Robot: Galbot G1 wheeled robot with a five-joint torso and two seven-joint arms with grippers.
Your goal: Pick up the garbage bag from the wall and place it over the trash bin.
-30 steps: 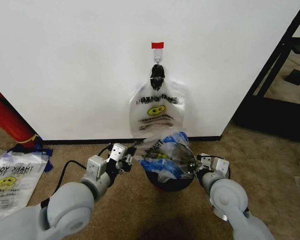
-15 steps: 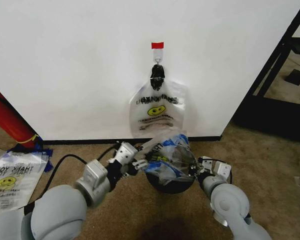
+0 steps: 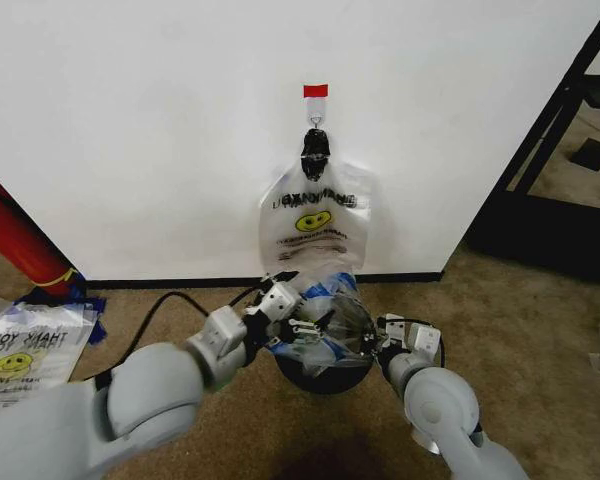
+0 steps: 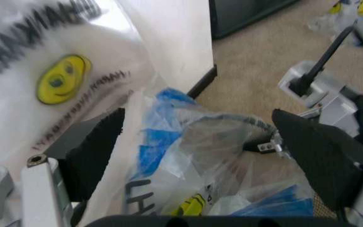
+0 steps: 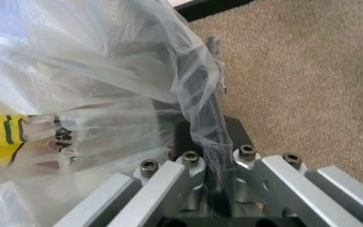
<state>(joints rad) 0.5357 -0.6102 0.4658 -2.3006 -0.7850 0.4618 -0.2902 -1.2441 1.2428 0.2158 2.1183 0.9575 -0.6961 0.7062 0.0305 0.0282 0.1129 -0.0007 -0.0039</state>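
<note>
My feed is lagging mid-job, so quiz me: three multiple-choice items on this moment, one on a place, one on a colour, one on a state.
1. Where is the bag that the right gripper holds?
A. over the bin
B. flat on the carpet
C. on the hook

2. What colour is the tape tab on the wall?
A. blue
B. red
C. green

3. How are the right gripper's jaws?
A. wide open
B. shut on the bag
C. shut on a cable

Key:
1 A: the bag is draped over the bin, between the left gripper and right gripper.
2 B: the tab is red.
3 B: the right wrist view shows plastic pinched between them.
</note>
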